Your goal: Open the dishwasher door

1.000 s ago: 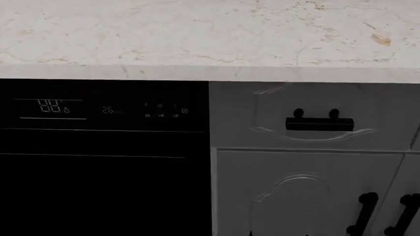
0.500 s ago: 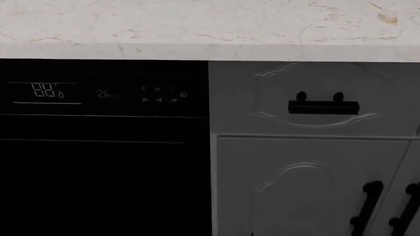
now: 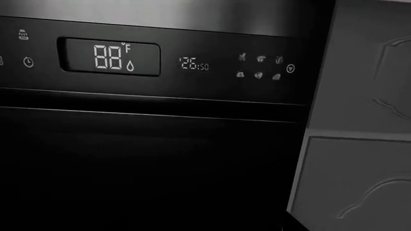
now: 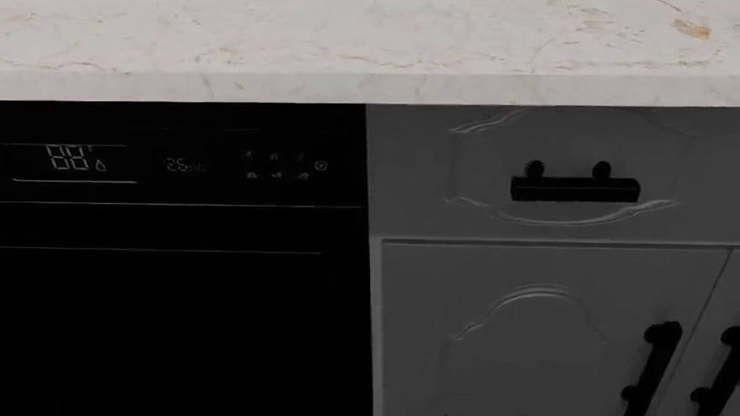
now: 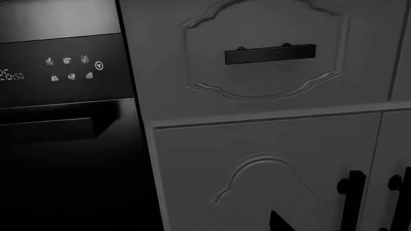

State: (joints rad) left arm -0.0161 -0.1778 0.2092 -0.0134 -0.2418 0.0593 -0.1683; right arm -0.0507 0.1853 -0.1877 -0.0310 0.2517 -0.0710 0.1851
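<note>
The dishwasher door (image 4: 185, 312) is a glossy black front filling the left half of the head view, and it looks closed and flush. Its top control strip (image 4: 185, 165) carries a pale "88" display (image 4: 72, 159) and small touch icons. The left wrist view is close to the door (image 3: 147, 163), with the display (image 3: 109, 57) large in it. The right wrist view shows the door's right edge (image 5: 64, 159) and a dark recess below the strip. Neither gripper shows in the head view. Only a dark pointed tip (image 5: 277, 222) shows at the right wrist view's edge.
A pale marble countertop (image 4: 370, 43) overhangs the fronts. Right of the dishwasher are grey embossed cabinet fronts: a drawer with a black bar handle (image 4: 574, 188) and doors below with upright black handles (image 4: 647, 373). The drawer handle also shows in the right wrist view (image 5: 270, 54).
The head view has shifted: the countertop edge and control strip sit higher in frame than a second ago, and the display has drifted slightly left. The door itself has not moved.
</note>
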